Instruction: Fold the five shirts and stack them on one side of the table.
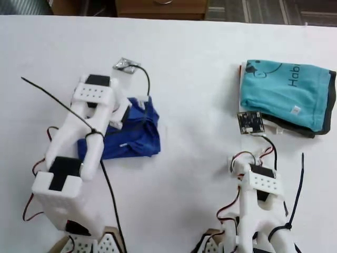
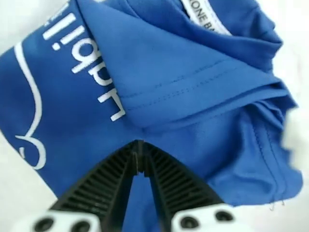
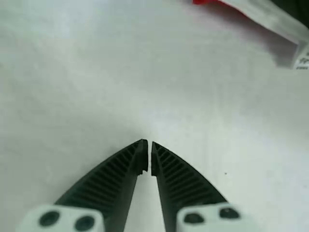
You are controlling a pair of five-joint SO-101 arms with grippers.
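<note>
The left hand (image 2: 139, 148) has its ribbed black fingers drawn together at the tips, low over the blue shirt (image 1: 134, 138); whether a pinch of cloth sits between those tips cannot be made out. The shirt lies crumpled and partly folded under and beyond this hand, on the tabletop (image 1: 189, 58); a folded flap with a stitched hem crosses just ahead of the fingertips, white lettering (image 2: 82, 63) runs off to one side of them, and the collar label (image 2: 205, 17) lies farther ahead. From above, the left arm's white casing covers the near corner of the blue shirt; a small circuit board (image 1: 125, 65) sits just past the shirt, with a black cable (image 1: 146, 81) curving from it across the cloth. The right hand (image 3: 146, 145) is closed too, only a hairline slit between its fingers, over bare white tabletop and touching no cloth. Well ahead of it and off to one side lies the stack: a folded teal shirt (image 1: 284, 89) on top, a dark shirt (image 1: 322, 125) showing beneath its edges, and a red edge (image 3: 207, 2) with a white tag (image 3: 301, 60) at the stack's near corner. A second circuit board (image 1: 249, 122) on the right arm stands between that hand and the stack, overlapping the stack's near corner from above. The two hands are well apart.
</note>
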